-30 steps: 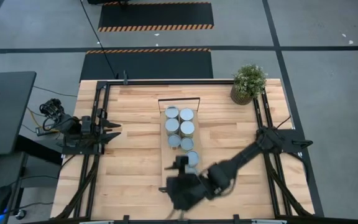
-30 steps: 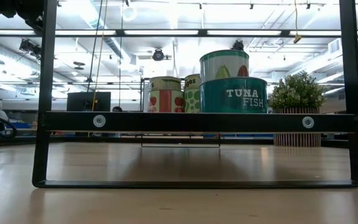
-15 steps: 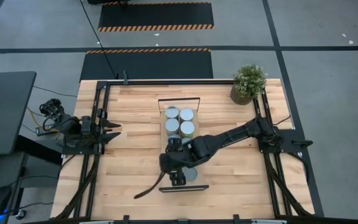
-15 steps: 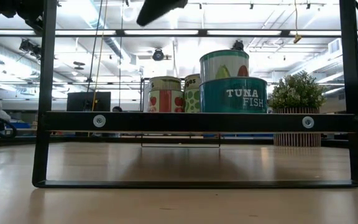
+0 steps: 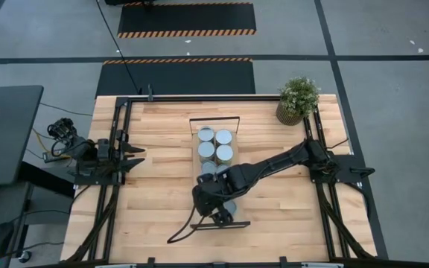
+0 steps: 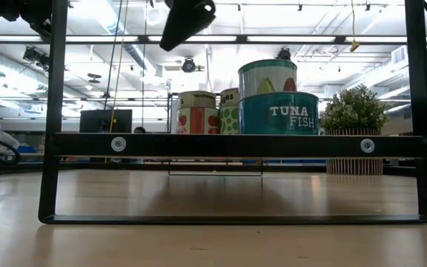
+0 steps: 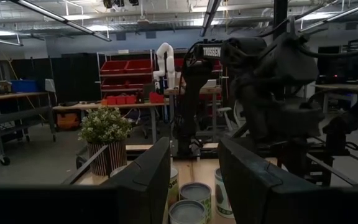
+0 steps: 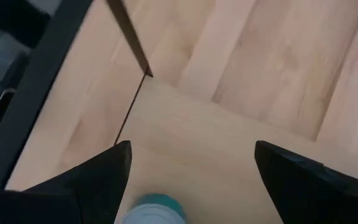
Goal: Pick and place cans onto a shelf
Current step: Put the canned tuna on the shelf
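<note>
Placement looks finished for one can (image 8: 155, 210): the right claw (image 8: 188, 177) hangs above the shelf (image 5: 208, 182) near its near end, fingers spread wide and empty, that can standing just below. Other cans (image 5: 215, 145) fill the shelf's far half. Next likely calls for lifting clear without clipping it. The left claw (image 7: 194, 177), parked at the surface's left edge, is parted.

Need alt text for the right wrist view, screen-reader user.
Looking down past the right gripper, fingers spread open and empty, at the light wood shelf. One can with a pale top sits on it between the fingers.
</note>
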`<control>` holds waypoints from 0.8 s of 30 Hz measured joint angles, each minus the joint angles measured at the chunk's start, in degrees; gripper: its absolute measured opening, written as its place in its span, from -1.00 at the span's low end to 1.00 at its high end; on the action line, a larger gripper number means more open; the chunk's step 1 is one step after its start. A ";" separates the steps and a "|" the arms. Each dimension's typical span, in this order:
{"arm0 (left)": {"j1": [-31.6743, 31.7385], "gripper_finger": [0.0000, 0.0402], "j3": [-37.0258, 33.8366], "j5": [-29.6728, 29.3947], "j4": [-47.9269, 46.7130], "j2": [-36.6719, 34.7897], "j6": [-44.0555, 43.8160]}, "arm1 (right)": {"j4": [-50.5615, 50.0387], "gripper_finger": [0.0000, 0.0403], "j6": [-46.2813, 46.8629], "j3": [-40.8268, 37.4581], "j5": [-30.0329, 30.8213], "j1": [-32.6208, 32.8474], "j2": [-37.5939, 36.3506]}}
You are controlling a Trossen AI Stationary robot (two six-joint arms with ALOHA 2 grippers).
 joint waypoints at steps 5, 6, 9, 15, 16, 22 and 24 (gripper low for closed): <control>-0.01 -0.29 0.00 0.00 0.02 0.00 0.00 | 0.04 0.73 -8.07 0.02 -2.23 -1.07 -0.01; -0.01 -0.29 0.00 0.00 0.02 0.00 0.00 | 0.04 0.73 -9.59 0.02 -2.96 -1.29 -0.01; -0.01 -0.29 0.00 0.00 0.02 0.00 0.00 | 0.11 0.73 -15.10 0.02 -3.37 -1.73 -0.01; 0.00 -0.29 0.00 0.00 0.02 0.00 0.01 | 0.49 0.73 -25.54 0.02 0.10 -2.24 -0.01; 0.01 -0.29 0.00 0.00 0.02 0.00 0.00 | 0.52 0.73 -27.20 0.02 0.21 -2.25 -0.01; -0.02 -0.29 0.00 0.01 0.02 0.00 0.01 | 3.23 0.73 -43.66 -1.62 7.61 -2.22 0.01; -0.01 -0.29 0.00 0.00 0.02 0.00 0.01 | 3.21 0.73 -48.02 -1.74 9.22 -2.22 0.01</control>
